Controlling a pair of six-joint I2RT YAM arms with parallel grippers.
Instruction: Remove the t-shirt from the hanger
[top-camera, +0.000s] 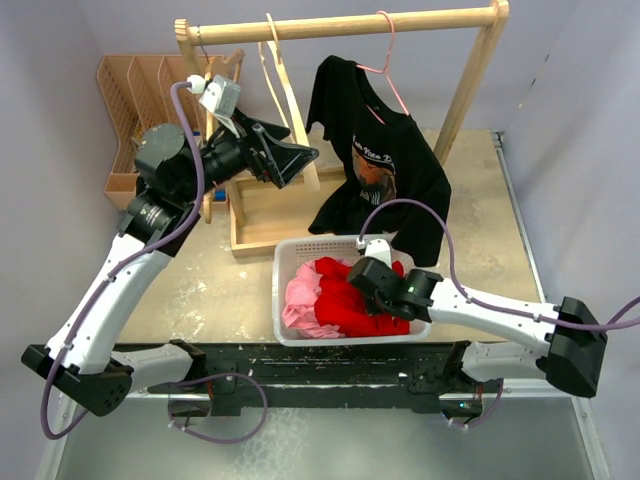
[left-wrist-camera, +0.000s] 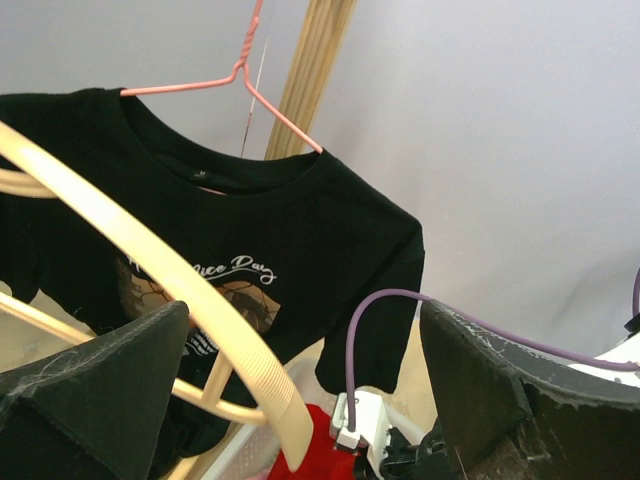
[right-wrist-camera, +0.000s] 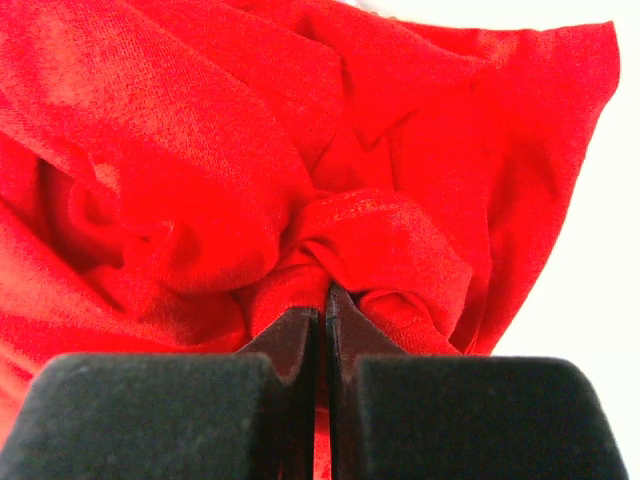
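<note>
A black printed t-shirt hangs on a pink wire hanger from the wooden rail. My left gripper is open, raised to the left of the shirt and apart from it. An empty cream hanger slants across the gap near its left finger. Whether they touch I cannot tell. My right gripper is down in the white basket, shut on a fold of a red garment.
The basket also holds pink cloth. The rack's wooden base tray lies behind the basket. A slotted wooden organizer stands at the back left. The rack's right post slants down beside the shirt.
</note>
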